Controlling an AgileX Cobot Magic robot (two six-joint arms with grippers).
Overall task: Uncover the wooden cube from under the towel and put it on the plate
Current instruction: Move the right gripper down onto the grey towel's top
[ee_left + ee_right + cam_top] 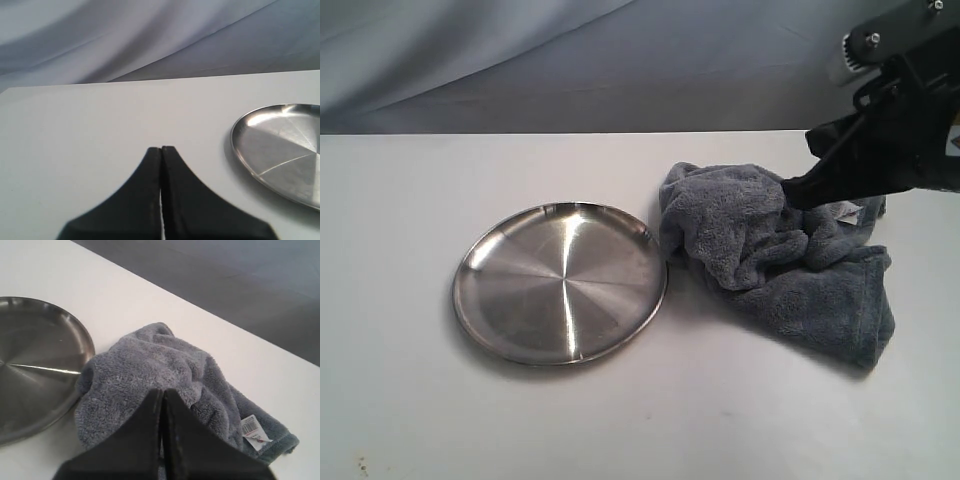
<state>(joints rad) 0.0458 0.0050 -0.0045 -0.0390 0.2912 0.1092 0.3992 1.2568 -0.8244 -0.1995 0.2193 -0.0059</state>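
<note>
- The white flat table [410, 400]: one. It carries everything.
- The fluffy blue-grey terry towel [760, 260]: one, crumpled in a heap just to the right of the plate, with one fold touching the rim. If the towel is dragged to the left, it may push the plate.
- The round shiny steel plate [560, 282]: one, with nothing on it.
- The black right gripper [161, 392]: one, at the top of the towel. Its fingers are pressed together and no cloth shows between them. Closed like this, it would only push the heap and not catch it.
- The black left gripper [161, 150]: one, also pressed together and holding nothing, over bare table near the plate.
- The small white label [255, 432]: one, at the towel's hem.
- The pale wooden cube: none visible. I judge it is under the heap, but where exactly I cannot tell. A fast lift may roll it away.
</note>
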